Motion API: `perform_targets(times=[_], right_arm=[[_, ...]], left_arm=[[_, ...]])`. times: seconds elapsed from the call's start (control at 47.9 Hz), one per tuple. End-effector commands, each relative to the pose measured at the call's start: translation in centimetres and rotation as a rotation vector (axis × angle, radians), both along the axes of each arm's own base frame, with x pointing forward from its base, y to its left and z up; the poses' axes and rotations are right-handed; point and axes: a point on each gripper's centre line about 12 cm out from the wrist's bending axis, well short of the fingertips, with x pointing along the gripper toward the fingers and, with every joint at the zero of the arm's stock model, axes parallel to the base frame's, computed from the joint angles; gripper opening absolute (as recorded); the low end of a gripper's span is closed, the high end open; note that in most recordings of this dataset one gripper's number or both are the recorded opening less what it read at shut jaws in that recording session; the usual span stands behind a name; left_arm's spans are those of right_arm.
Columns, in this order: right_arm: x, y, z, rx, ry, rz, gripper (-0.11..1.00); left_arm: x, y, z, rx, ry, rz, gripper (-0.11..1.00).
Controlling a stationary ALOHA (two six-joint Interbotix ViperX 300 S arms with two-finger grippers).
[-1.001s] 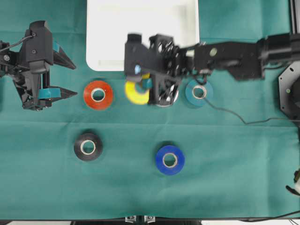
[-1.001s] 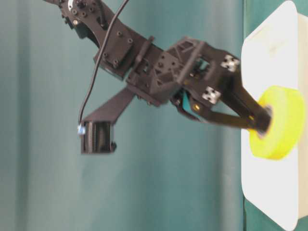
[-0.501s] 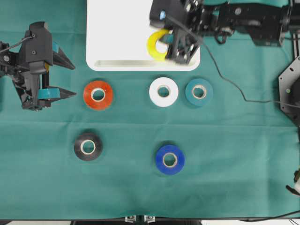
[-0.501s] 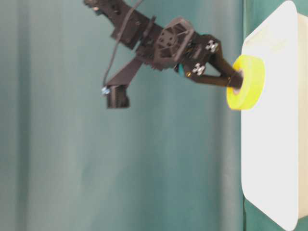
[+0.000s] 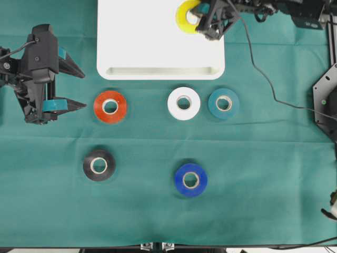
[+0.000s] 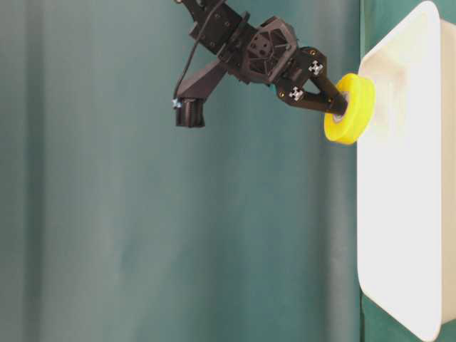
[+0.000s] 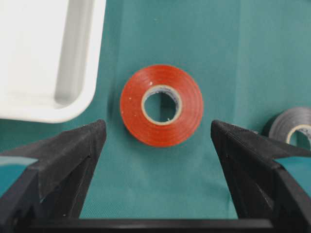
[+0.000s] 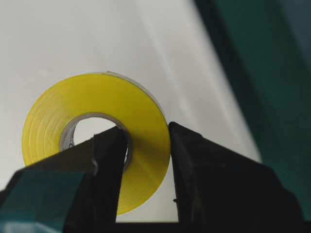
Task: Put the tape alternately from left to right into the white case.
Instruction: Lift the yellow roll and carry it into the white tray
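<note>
Holding the yellow tape [image 5: 188,16] in my right jaws [image 5: 202,21] above the empty white case [image 5: 142,47]; my left jaws [image 5: 71,87] wait apart, five rolls left.

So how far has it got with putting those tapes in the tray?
Nothing lies in the white case yet. In hand: the right tool is clamped on the yellow tape, held over the case's far right corner. Left: red, white, teal, black and blue rolls, all on the cloth.
</note>
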Motion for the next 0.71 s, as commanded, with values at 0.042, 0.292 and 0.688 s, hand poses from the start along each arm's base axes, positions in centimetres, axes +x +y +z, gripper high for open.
perform_targets(times=[0.042,0.292,0.688], right_arm=[[0.0,-1.0,0.0,-0.015,-0.014,-0.013,0.31],[0.3,-2.0,-1.4,-0.016,-0.004,-0.021,0.31],[0.1,-2.4,-2.1,-0.006,0.010,-0.032,0.31]], left_arm=[[0.2,0.0,0.7,-0.001,-0.029,0.002,0.51],[0.2,0.0,0.7,-0.001,-0.029,0.002,0.51],[0.3,0.0,0.9,0.000,-0.034,0.002,0.51]])
